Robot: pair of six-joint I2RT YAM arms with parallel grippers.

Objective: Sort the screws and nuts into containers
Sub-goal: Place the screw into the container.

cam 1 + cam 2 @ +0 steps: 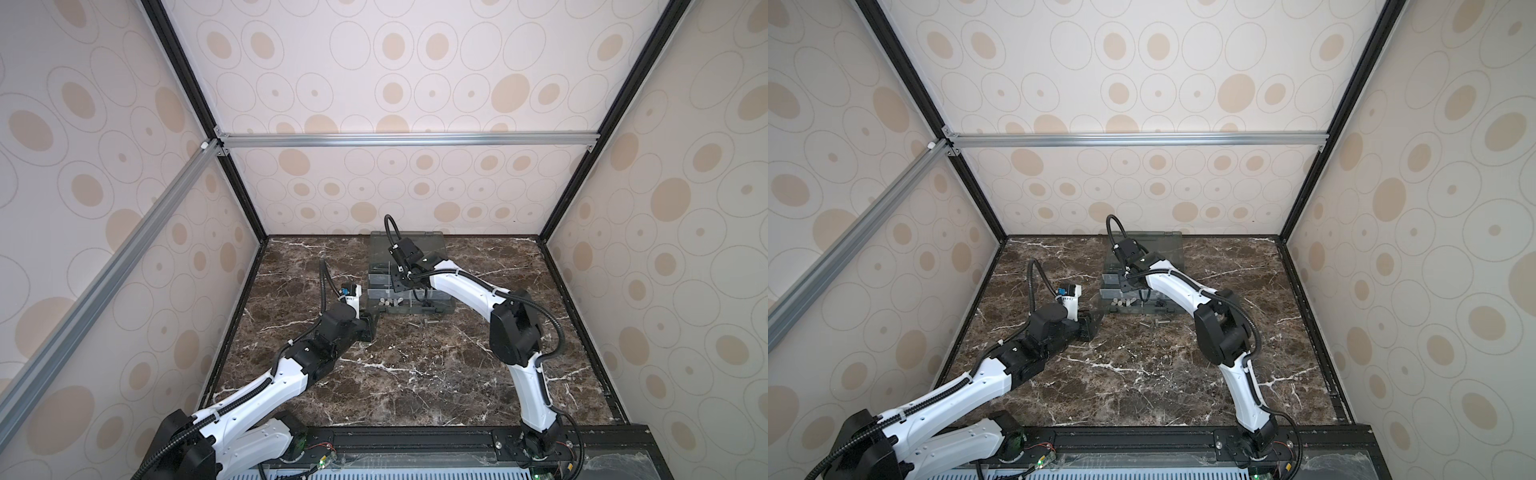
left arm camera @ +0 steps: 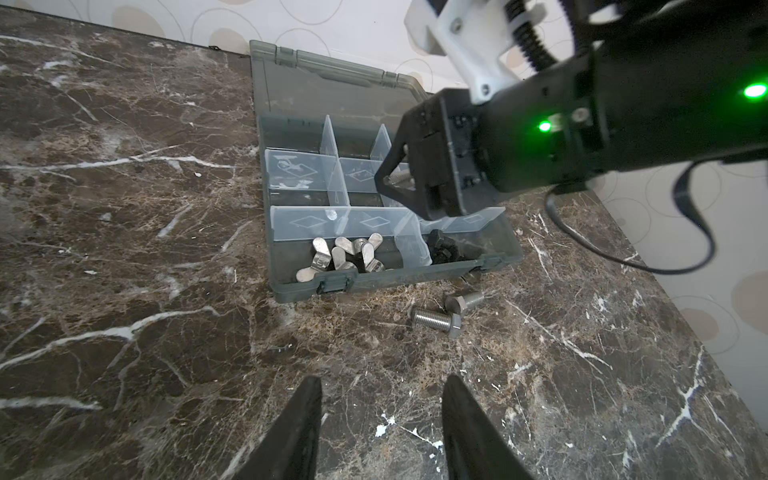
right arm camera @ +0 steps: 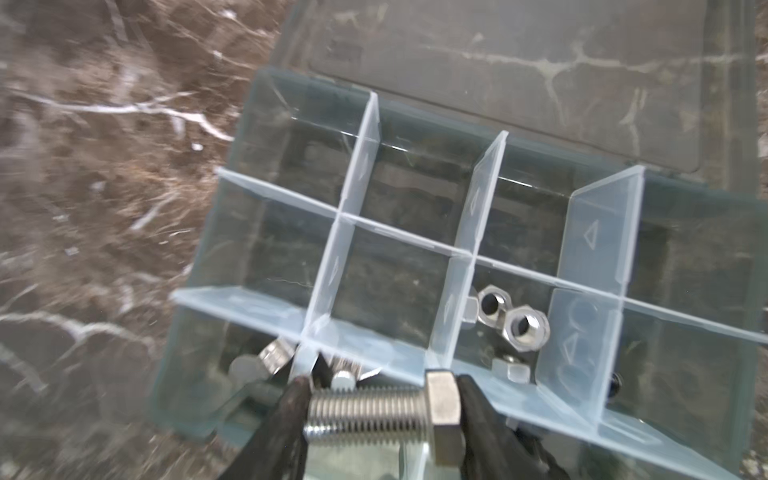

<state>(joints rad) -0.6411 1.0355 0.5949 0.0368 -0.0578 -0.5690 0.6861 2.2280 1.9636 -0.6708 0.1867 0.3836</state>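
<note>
Near the far edge of the bench (image 1: 415, 386) the organiser box (image 2: 374, 282) lies lid-open, and my right gripper (image 3: 382, 392) hangs over its containers (image 3: 386, 291) clamped on a silver screw (image 3: 365, 415) — the drop-off step, I judge. Next I need a compartment clear of the nuts (image 3: 503, 320) before parting those jaws; my left gripper (image 2: 380, 415) hovers, jaws apart and empty, with two loose screws (image 2: 436, 322) just beside the box's near wall.

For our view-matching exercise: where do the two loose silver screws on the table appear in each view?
Both top views: loose screws, near centre, just before the organiser box.
Left wrist: near the middle, outside the box's latched wall.
Right wrist: not in it.
Shared landmark: the organiser box.
</note>
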